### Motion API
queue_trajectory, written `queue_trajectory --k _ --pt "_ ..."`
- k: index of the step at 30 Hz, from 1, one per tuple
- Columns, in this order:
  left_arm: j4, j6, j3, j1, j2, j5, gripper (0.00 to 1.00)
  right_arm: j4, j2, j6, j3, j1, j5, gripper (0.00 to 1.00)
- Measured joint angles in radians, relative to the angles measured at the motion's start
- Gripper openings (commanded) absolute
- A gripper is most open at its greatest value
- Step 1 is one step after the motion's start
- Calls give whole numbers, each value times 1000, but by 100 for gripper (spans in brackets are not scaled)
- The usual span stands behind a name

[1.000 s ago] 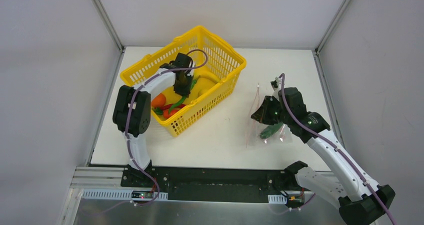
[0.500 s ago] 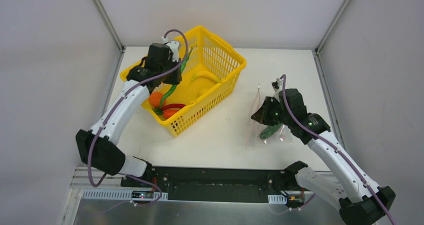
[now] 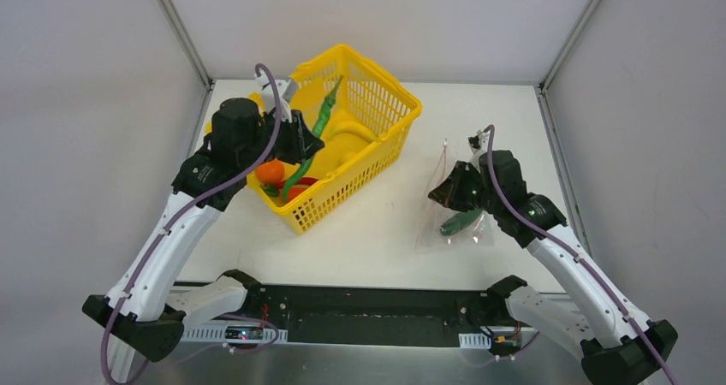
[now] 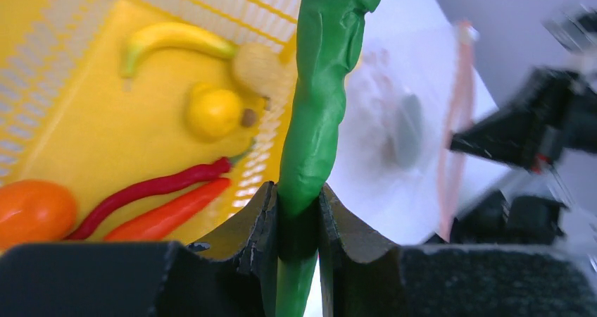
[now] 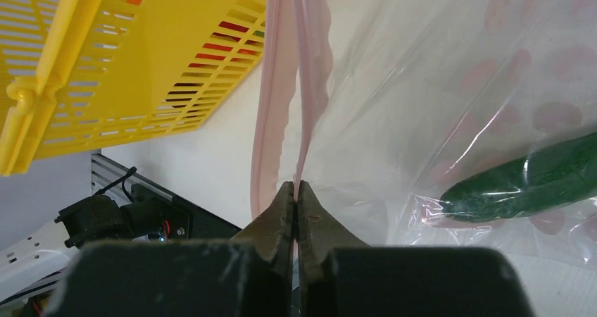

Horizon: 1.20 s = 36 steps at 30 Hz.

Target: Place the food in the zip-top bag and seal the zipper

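Right wrist: one bag (image 5: 436, 84), one cucumber (image 5: 524, 183)

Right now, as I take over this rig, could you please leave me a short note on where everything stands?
Left gripper: jaws clamped on a long green pepper, held above the yellow basket.
Right gripper: jaws shut on the zipper of the zip-top bag; the bag's mouth is unsealed.
Done: one dark green cucumber lies inside the bag.
Left: bag the held pepper, then the banana, lemon, red chili, orange fruit and anything else in the basket; then seal the zipper.
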Motion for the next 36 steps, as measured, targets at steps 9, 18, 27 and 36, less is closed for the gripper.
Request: queue_trajectory --k 9,18,27,36 --pt "-86 -15 1 -300 0 90 1 40 -37 31 -23 0 18 1" --pt "-230 -18 19 -525 113 82 0 59 -48 45 -33 0 25 1" --pt "-293 -62 77 -630 321 21 0 73 -66 57 -50 0 25 1" --pt "-344 -74 163 -640 437 -47 0 72 -81 56 -50 -3 37 1"
